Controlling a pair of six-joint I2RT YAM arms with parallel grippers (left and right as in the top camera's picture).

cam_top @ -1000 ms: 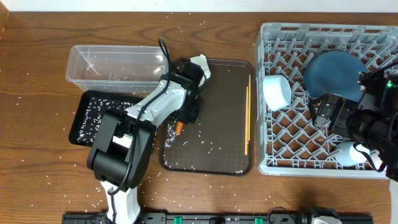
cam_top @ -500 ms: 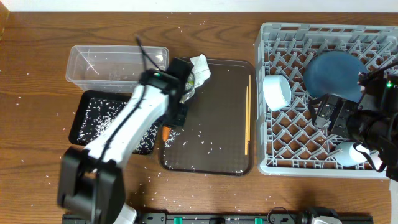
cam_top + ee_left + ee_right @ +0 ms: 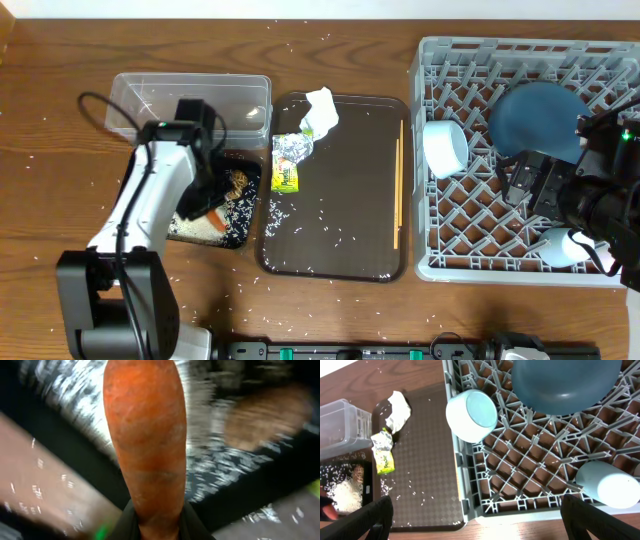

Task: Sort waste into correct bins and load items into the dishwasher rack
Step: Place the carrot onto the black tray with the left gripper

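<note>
My left gripper [image 3: 207, 203] is shut on the small orange carrot [image 3: 145, 435], which points away from the wrist camera. It hangs over the shallow black tray [image 3: 152, 168], above scattered rice [image 3: 196, 226] and close to a brown food lump [image 3: 238, 182]. The clear tub [image 3: 190, 100] stands just behind the tray. A crumpled white tissue [image 3: 321, 108] and a green-yellow wrapper [image 3: 288, 166] lie on the brown serving tray [image 3: 340, 240], and chopsticks [image 3: 398, 185] lie along its right side. My right gripper [image 3: 480, 527] is open over the grey rack [image 3: 434, 262].
In the rack sit a large blue bowl [image 3: 538, 120], a white bowl [image 3: 445, 147] on its side and a small light-blue bowl [image 3: 612, 489]. Loose rice grains are strewn across the wooden table [image 3: 60, 210] and the serving tray.
My left arm swung left from the brown serving tray to above the black tray, carrying the carrot. The tissue and wrapper are now uncovered. The right arm stayed put.
</note>
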